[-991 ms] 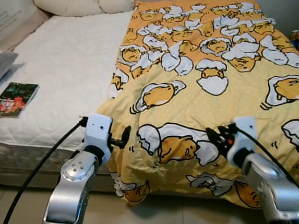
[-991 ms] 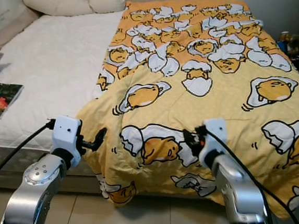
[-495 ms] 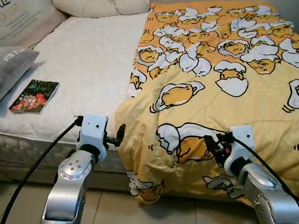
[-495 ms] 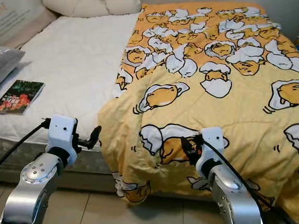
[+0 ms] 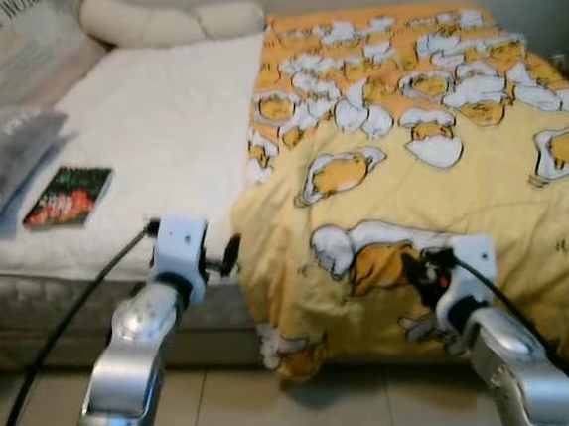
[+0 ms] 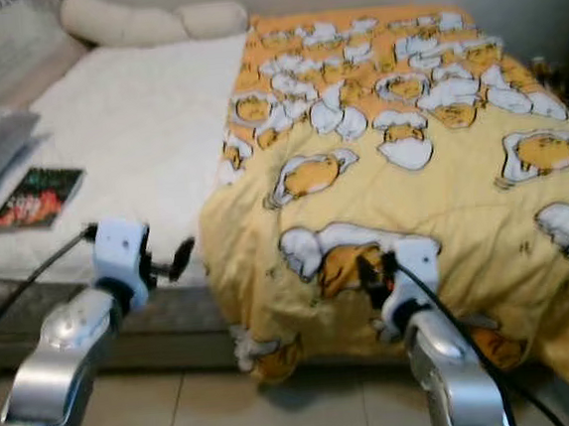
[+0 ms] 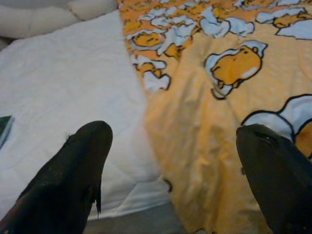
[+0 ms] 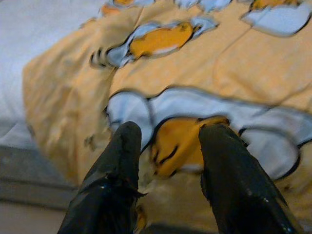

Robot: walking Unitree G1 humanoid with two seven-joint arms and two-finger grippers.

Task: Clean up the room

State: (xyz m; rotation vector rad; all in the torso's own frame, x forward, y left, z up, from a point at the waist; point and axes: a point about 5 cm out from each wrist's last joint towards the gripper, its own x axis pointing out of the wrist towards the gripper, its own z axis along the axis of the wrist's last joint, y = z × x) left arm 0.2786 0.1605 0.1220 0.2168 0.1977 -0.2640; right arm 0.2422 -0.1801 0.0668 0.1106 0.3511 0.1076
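A yellow blanket (image 5: 420,161) printed with egg cartoons covers the right half of the bed, and its left edge lies flat over the white mattress (image 5: 147,125). A book (image 5: 68,195) lies on the mattress at the left, beside a grey pillow (image 5: 1,158). My left gripper (image 5: 230,253) is raised in front of the bed's near edge, by the blanket's left corner, open and empty (image 7: 173,131). My right gripper (image 5: 416,266) hovers over the blanket's hanging front edge, open with nothing held (image 8: 171,129).
Cream pillows (image 5: 168,24) and a printed cushion (image 5: 10,38) rest at the head of the bed. A tiled floor (image 5: 312,410) runs along the bed's near side under my arms. A wall stands behind the bed.
The whole picture has shifted and blurred, so the camera moved. Both arms hold the same raised pose, and nothing on the bed has moved.
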